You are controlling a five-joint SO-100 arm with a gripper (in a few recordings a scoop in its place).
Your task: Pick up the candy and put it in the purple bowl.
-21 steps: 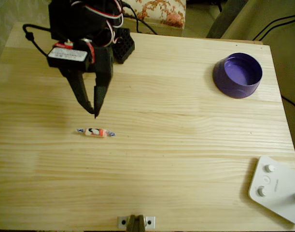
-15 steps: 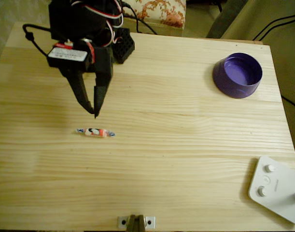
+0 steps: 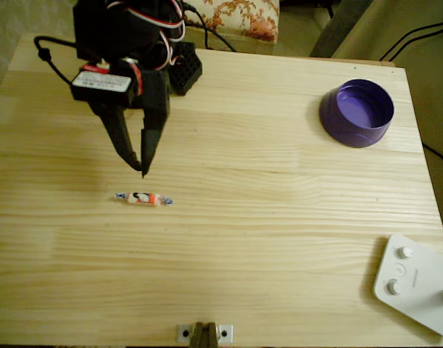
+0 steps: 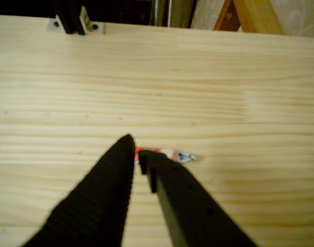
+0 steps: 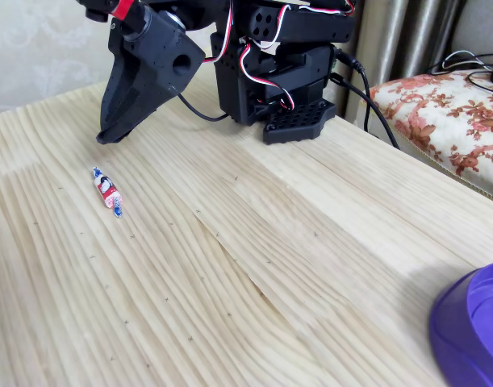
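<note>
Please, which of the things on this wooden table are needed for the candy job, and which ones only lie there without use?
Needed for the job:
- small wrapped candy, white and orange-red, lying on the table
- round purple plastic bowl
- black two-finger gripper, above the candy

Only lying there:
- flat white device with round buttons
- small metal bracket at the table edge

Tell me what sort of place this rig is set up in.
Likely a home room, not a lab: a pale pine-plank table, a floral-upholstered cushioned seat beside it, curtains behind, and loose black cables on the floor.
</note>
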